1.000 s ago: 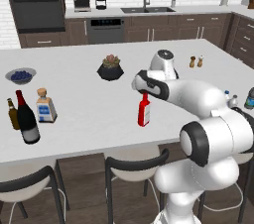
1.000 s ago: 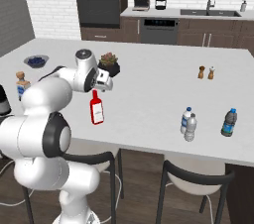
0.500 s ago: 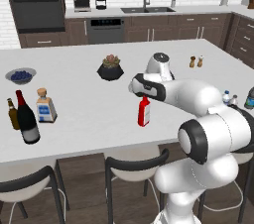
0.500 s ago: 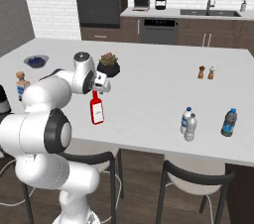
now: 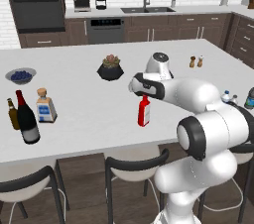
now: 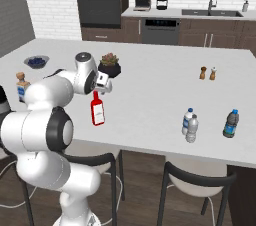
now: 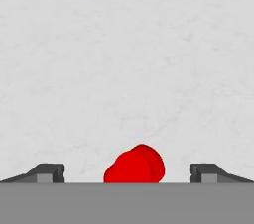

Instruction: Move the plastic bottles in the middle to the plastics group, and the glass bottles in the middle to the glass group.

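On the counter (image 5: 89, 114) the slim bottle (image 5: 144, 111) stands mid-front, below the gripper (image 7: 127, 172). Far left: wine bottle (image 5: 27, 119), beer bottle (image 5: 12, 114), corked bottle (image 5: 44, 105). Far right: two water bottles (image 6: 190, 125), another bottle (image 6: 230, 123).

Glossy white rounded arm (image 5: 208, 114) segments, dark joint bands, small dark fingertips (image 7: 47, 172).

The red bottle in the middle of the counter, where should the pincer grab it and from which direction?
Take the red bottle around its narrow neck, coming straight down from above. It stands upright and alone on the counter, and the open pincer already hangs over it with one finger on each side, so a descent and squeeze would likely do.
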Robot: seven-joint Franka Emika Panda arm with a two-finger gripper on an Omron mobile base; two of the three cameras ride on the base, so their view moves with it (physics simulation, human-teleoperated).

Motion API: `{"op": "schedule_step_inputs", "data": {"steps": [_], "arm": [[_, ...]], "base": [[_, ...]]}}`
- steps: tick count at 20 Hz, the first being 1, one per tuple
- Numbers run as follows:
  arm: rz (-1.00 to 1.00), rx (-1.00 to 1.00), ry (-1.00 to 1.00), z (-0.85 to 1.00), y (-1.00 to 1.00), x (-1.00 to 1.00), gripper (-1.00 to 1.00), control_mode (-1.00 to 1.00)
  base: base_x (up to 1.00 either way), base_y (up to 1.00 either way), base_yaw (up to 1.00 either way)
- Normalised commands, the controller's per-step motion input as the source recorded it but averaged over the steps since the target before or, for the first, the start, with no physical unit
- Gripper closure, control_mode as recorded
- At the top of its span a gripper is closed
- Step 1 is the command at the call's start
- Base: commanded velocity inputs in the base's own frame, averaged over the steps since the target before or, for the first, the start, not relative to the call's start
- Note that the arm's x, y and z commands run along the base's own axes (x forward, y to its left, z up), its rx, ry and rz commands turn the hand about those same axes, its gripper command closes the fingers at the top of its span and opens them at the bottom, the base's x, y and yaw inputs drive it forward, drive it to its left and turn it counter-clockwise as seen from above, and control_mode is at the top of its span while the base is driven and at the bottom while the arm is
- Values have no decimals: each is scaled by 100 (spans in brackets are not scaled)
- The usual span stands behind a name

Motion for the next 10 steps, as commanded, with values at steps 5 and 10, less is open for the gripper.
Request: {"op": "schedule_step_inputs", "data": {"steps": [5,10], "arm": [[0,0,0,-13,-1,0,-100,-100],[0,0,0,-5,4,0,-100,-100]], "base": [[0,0,0],[0,0,0]]}}
